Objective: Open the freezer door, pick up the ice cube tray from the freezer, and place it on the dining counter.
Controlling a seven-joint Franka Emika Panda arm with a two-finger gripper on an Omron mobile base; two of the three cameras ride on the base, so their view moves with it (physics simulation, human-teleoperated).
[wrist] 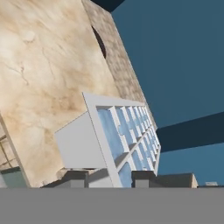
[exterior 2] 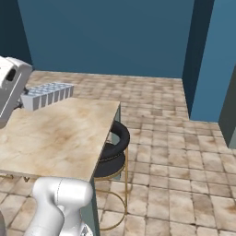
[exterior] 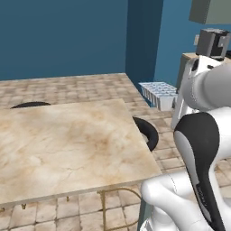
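Note:
The ice cube tray (wrist: 124,131), white with a grid of pale blue cubes, is held in the air with my gripper (wrist: 111,177) shut on its near end. Both dark fingertips (wrist: 75,176) press the tray's short wall. The tray (exterior: 158,94) hangs beside the far right corner of the dining counter (exterior: 67,144), a wide beige marbled slab. From the other side, the tray (exterior 2: 48,94) appears over the dining counter's (exterior 2: 50,133) far edge. The dining counter (wrist: 39,65) spreads below the tray. The freezer and the freezer door are out of view.
A black round stool (exterior: 148,131) on gold legs stands at the counter's right side, and the same stool (exterior 2: 114,145) is tucked partly under the slab. Another dark stool (exterior: 29,104) peeks over the far left edge. Tiled floor and blue walls surround the counter.

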